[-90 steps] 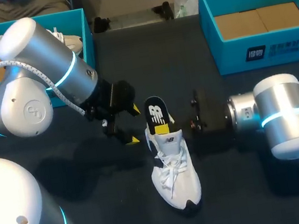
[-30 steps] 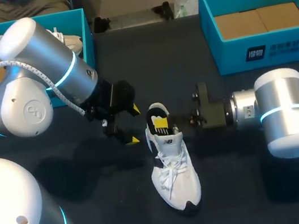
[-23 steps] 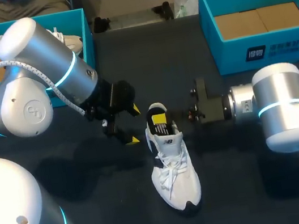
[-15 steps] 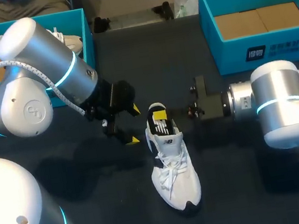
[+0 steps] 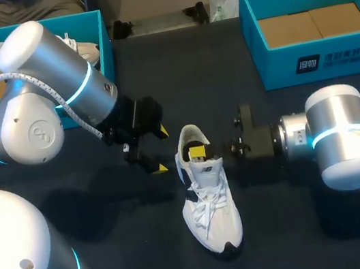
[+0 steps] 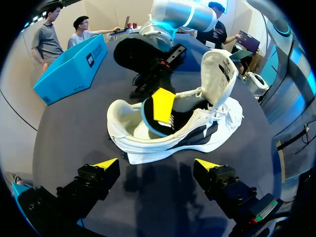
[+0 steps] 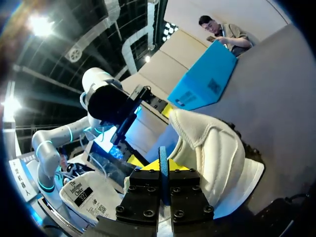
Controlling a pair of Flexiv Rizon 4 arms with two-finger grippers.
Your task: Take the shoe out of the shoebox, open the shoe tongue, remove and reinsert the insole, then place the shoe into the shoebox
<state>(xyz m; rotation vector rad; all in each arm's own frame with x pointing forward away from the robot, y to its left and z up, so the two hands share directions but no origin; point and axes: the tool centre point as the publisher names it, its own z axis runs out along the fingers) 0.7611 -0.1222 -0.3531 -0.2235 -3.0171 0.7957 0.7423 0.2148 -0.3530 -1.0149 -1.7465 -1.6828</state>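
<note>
Right wrist view: right gripper (image 7: pixel 163 171) pinched shut on thin, likely floppy insole (image 7: pixel 162 154) inside shoe (image 7: pixel 213 144), best held by its edge; left gripper (image 6: pixel 157 164) open, empty.

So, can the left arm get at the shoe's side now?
Probably yes: the left hand stands open facing the shoe, with only bare table between them. The right hand, shut on the insole, is at the far side.
</note>
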